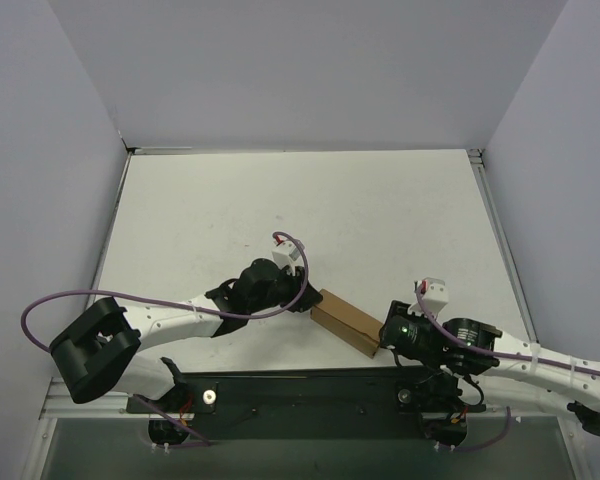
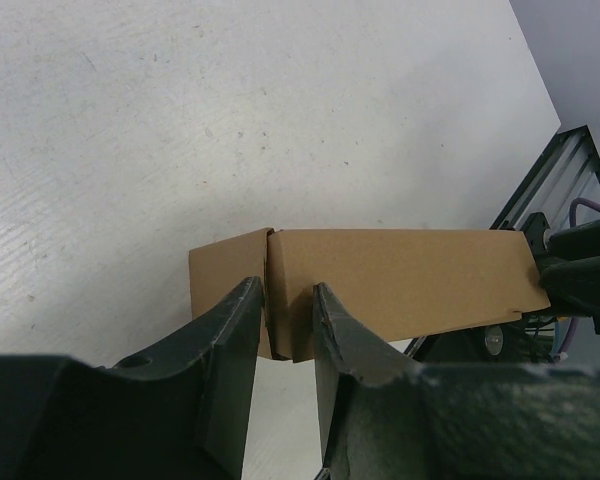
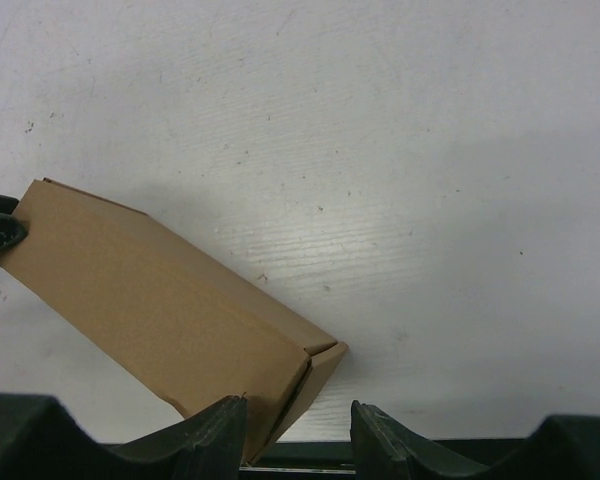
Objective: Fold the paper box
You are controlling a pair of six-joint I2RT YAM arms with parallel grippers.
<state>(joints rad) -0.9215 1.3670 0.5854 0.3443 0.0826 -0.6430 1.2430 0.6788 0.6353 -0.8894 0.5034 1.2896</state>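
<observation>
a white speckled tabletop point(image 1: 280, 200) sits between pale grey walls point(image 1: 310, 70). we see a long, not quite closed brown cardboard paper box point(image 1: 348, 322) lying flat. one end sits at the narrow gap of the left gripper point(image 2: 288, 300); we cannot tell if it pinches. the right gripper point(image 3: 298, 410) stands apart, with the box corner just ahead.
</observation>
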